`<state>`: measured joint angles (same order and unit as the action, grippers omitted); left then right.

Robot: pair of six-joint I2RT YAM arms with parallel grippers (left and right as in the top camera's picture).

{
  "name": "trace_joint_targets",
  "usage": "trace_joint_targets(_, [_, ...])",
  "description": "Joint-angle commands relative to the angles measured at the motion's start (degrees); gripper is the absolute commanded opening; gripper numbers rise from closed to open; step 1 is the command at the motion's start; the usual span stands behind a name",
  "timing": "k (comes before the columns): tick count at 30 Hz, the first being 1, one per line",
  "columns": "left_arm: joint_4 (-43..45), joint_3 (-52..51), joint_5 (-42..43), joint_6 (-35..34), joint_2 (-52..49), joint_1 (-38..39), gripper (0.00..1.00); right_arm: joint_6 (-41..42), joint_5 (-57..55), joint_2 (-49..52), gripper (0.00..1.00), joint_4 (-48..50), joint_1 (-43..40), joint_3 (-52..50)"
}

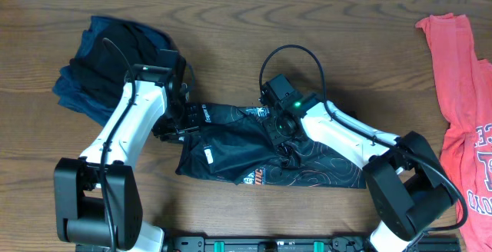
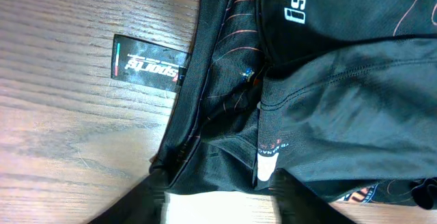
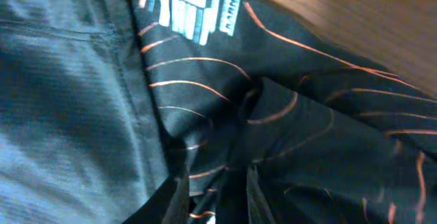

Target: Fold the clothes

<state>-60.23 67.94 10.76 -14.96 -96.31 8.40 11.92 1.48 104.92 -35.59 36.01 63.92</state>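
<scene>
The black jersey [image 1: 254, 148] with thin orange contour lines lies crumpled in the middle of the table. My left gripper [image 1: 181, 121] is at its left end. In the left wrist view its fingers [image 2: 218, 207] are spread wide over the jersey's hem [image 2: 300, 101], with bare table between them. A black label [image 2: 147, 67] lies on the wood beside the hem. My right gripper [image 1: 277, 133] is on the jersey's middle. In the right wrist view its fingers [image 3: 217, 197] are slightly open at a fold of the jersey [image 3: 307, 135].
A pile of navy and black garments [image 1: 108, 60] lies at the back left, just behind my left arm. A coral-red T-shirt [image 1: 461, 106] lies along the right edge. The wooden table [image 1: 346, 37] shows behind the jersey.
</scene>
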Motion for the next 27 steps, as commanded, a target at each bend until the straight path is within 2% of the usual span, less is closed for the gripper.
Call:
trace_joint_targets(1, [-0.20, 0.57, 0.35, -0.13, 0.52, 0.02, 0.65, 0.15, -5.60, -4.57, 0.30, -1.53, 0.28, 0.94])
trace_joint_targets(4, [0.85, 0.46, 0.37, 2.08, 0.39, 0.02, 0.70, 1.18, -10.27, -10.08, 0.35, -3.37, 0.09, 2.21])
trace_joint_targets(8, [2.38, 0.04, 0.61, 4.13, -0.46, 0.02, 0.76, 1.40, -11.13, -17.05, 0.44, -4.79, -1.31, 2.62])
trace_joint_targets(16, [4.92, -1.53, 3.54, 10.80, -6.25, 0.02, 0.78, 6.36, -11.17, -19.82, 0.44, -13.79, -5.33, 2.60])
trace_joint_targets(27, [7.87, -1.62, 3.65, 10.86, -15.72, 0.02, 0.78, 6.49, -11.80, -19.78, 0.44, -15.54, -6.05, 2.58])
